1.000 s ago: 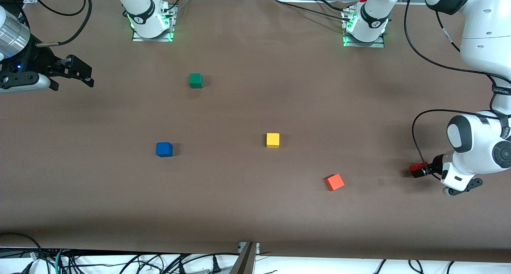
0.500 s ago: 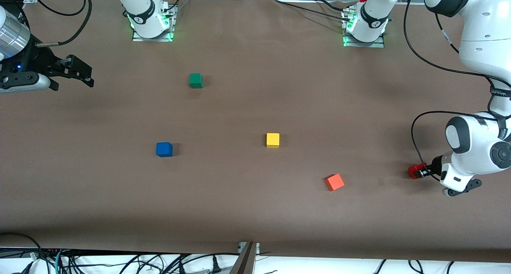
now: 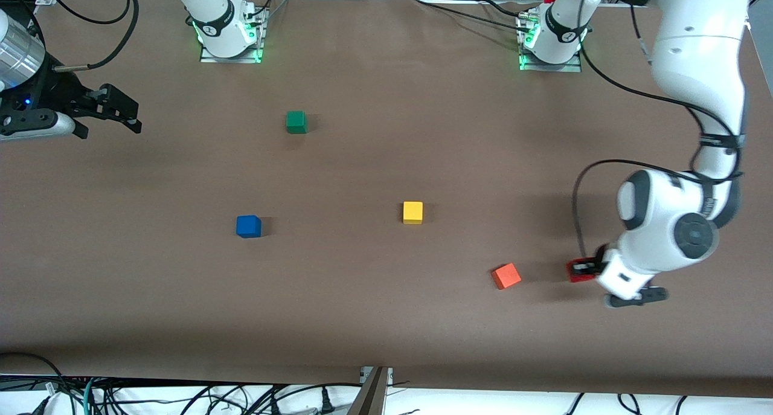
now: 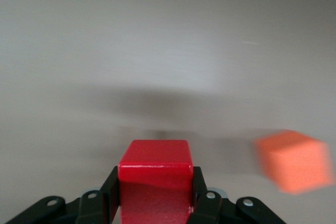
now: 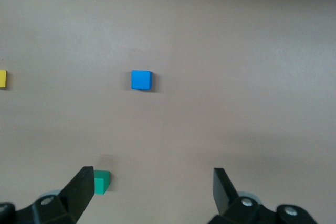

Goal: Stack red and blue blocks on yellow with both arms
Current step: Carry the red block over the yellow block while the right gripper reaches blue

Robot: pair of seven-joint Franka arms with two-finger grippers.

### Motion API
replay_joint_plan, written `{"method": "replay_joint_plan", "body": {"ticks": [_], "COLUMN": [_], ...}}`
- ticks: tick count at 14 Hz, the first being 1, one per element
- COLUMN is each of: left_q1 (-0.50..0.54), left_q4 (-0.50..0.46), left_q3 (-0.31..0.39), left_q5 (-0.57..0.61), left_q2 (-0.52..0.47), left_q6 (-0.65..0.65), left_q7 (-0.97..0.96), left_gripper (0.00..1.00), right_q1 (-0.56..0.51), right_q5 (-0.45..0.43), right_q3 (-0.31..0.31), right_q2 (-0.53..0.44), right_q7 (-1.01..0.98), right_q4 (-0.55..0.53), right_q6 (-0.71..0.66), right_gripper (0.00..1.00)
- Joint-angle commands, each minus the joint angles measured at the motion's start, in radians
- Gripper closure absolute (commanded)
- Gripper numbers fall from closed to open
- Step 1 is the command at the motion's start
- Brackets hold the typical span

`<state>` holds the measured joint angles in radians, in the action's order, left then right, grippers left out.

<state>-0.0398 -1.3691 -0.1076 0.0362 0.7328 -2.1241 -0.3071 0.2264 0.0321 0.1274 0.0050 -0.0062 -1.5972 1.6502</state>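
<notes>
My left gripper (image 3: 581,270) is shut on the red block (image 3: 578,270) and holds it above the table toward the left arm's end, beside the orange cube. In the left wrist view the red block (image 4: 155,179) sits clamped between both black fingers (image 4: 107,195). The yellow block (image 3: 413,212) rests on the table near the middle. The blue block (image 3: 248,226) lies toward the right arm's end, and shows small in the right wrist view (image 5: 141,80). My right gripper (image 3: 124,113) hangs open and empty over the table's edge at the right arm's end.
An orange cube (image 3: 506,276) lies on the table next to the held red block, nearer the front camera than the yellow one; it also shows as the orange cube (image 4: 294,161) in the left wrist view. A green cube (image 3: 296,122) sits nearer the bases.
The left gripper shut on the red block and carried it along the table toward the orange cube, the arm swinging with it. The right arm has not moved.
</notes>
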Motion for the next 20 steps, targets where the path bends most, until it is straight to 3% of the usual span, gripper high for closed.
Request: {"method": "replay_joint_plan", "body": {"ticks": [1, 3, 6, 8, 12, 16, 20], "left_q1": [-0.121, -0.24, -0.359, -0.425, -0.502, -0.529, -0.545], "left_q4": [0.021, 0.056, 0.086, 0.102, 0.099, 0.097, 0.094], "left_q3": [0.008, 0.009, 0.017, 0.016, 0.019, 0.019, 0.019], "left_q5": [-0.009, -0.007, -0.01, -0.009, 0.019, 0.028, 0.03], "left_q2": [-0.044, -0.036, -0.007, 0.008, 0.042, 0.077, 0.079], "left_q6": [0.062, 0.078, 0.078, 0.076, 0.073, 0.07, 0.07], "left_q7": [-0.121, -0.208, -0.393, -0.415, -0.388, -0.307, -0.308], "left_gripper": [1.0, 1.0, 1.0, 1.0, 1.0, 1.0, 1.0], "right_q1": [-0.01, -0.004, -0.002, 0.014, 0.053, 0.054, 0.06], "right_q5": [0.0, -0.003, -0.027, -0.073, -0.094, 0.011, 0.066], "right_q3": [-0.012, -0.014, -0.012, -0.014, -0.012, -0.012, -0.014], "right_q2": [-0.002, 0.001, 0.114, 0.191, 0.225, 0.331, 0.504], "right_q7": [0.0, 0.003, 0.0, -0.006, 0.005, 0.005, 0.005], "right_q4": [-0.012, -0.013, -0.012, -0.012, -0.017, -0.027, -0.05], "right_q6": [0.02, 0.02, 0.023, 0.023, 0.066, 0.205, 0.472], "right_gripper": [0.0, 0.0, 0.0, 0.0, 0.0, 0.0, 0.0]}}
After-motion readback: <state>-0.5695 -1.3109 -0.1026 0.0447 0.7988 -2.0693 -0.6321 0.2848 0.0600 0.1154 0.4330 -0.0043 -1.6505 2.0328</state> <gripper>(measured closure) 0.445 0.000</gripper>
